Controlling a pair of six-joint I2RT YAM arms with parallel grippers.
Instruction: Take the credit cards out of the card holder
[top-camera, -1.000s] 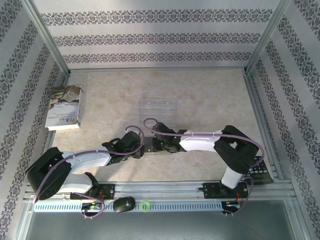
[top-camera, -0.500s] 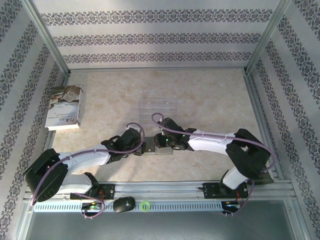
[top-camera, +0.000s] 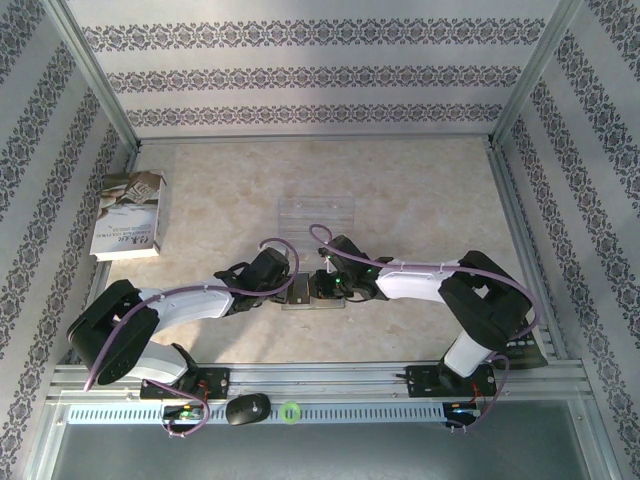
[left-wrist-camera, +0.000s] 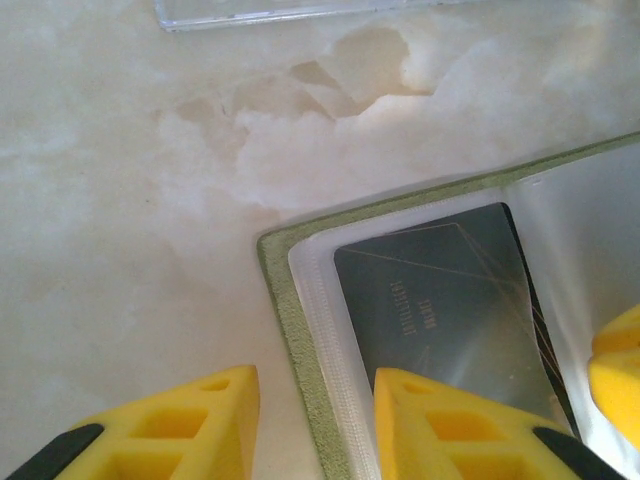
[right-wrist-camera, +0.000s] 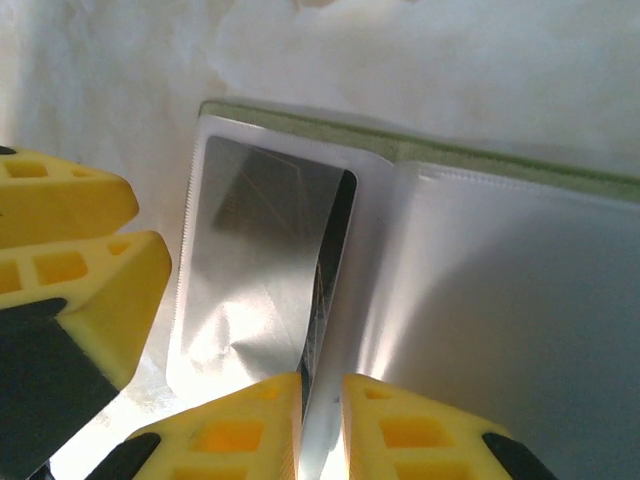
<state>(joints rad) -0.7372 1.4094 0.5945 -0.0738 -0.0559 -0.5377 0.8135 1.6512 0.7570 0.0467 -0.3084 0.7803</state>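
since both arms meet over one spot near the front of the table (top-camera: 420, 190), this reads as a two-tool job: one steadies, the other pulls. the book (top-camera: 128, 214) off to the left arm's outer side and the clear sheet (top-camera: 317, 214) beyond both tools play no part.

the card holder (left-wrist-camera: 278, 300) lies opened flat, inside up, right under both tools. its green rim runs between the fingers (left-wrist-camera: 450, 420) of the left gripper (left-wrist-camera: 312, 385), so one finger hangs over bare table and the other over the clear pocket. that gripper is only partly open w/ nothing in its grasp. my read: it's there to pin the holder so it won't slide w/ the pull.

the right gripper (right-wrist-camera: 320, 385) comes in from the opposite side, its tips drawn nearly together w/ only a slit left. the dark edge of a credit card (right-wrist-camera: 262, 250) runs out of the pocket mouth into that slit. it's prob. pinched, tho the contact itself sits too low in the right wrist view to confirm. most of the card lies inside the pocket, just ahead of the right fingertips, so extraction has barely begun.
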